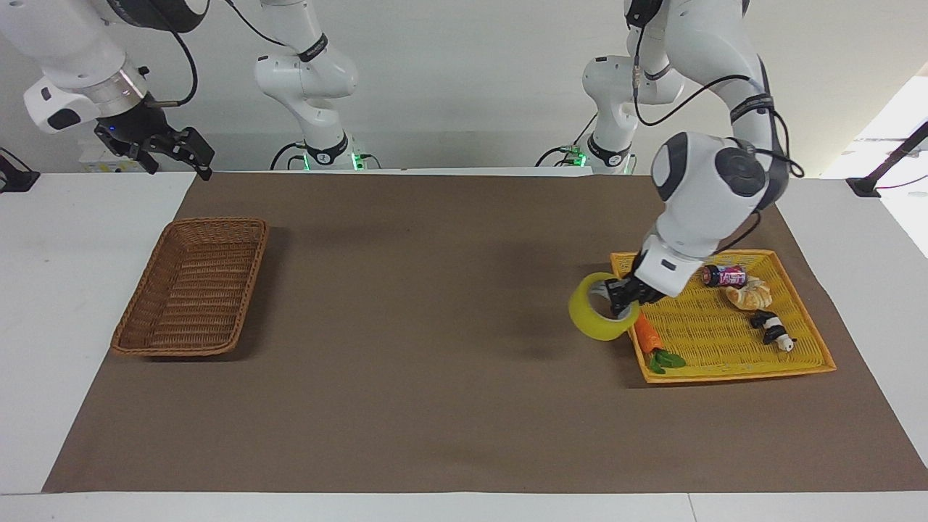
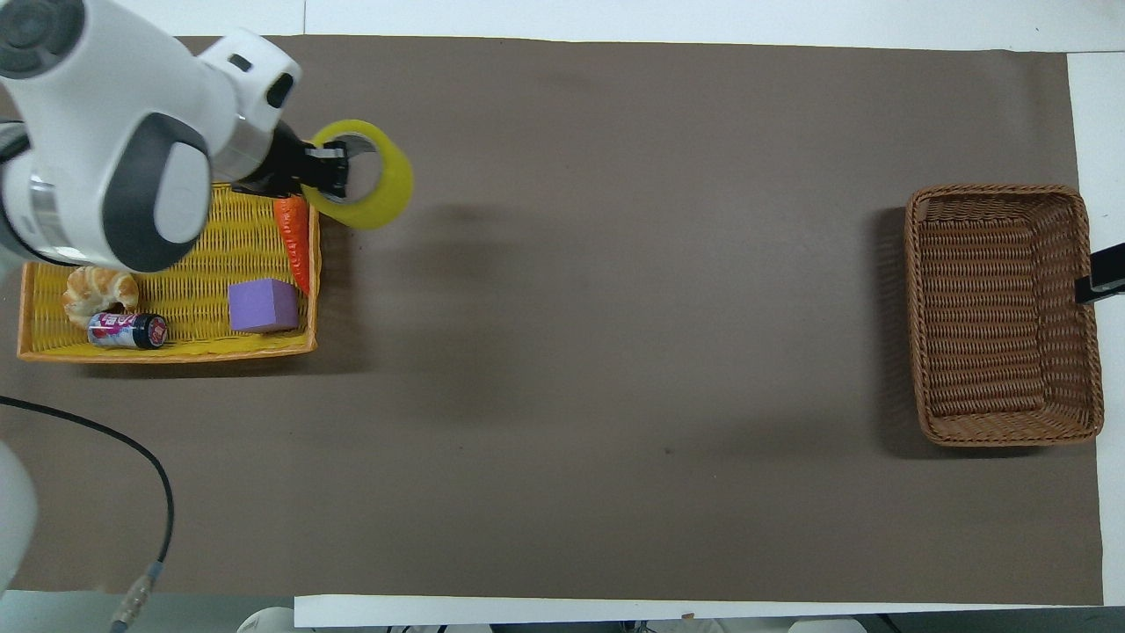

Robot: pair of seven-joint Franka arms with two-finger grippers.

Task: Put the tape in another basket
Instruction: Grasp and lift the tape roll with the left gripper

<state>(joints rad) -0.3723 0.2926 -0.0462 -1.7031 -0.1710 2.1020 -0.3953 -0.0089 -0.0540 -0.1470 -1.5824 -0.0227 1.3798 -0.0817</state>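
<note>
My left gripper is shut on the wall of the yellow tape roll and holds it in the air over the brown mat, just beside the yellow tray's edge. The brown wicker basket stands empty at the right arm's end of the table. My right gripper waits in the air near the basket's outer edge; only its tip shows in the overhead view.
The yellow woven tray at the left arm's end holds a toy carrot, a purple block, a small can, a croissant and a black-and-white figure.
</note>
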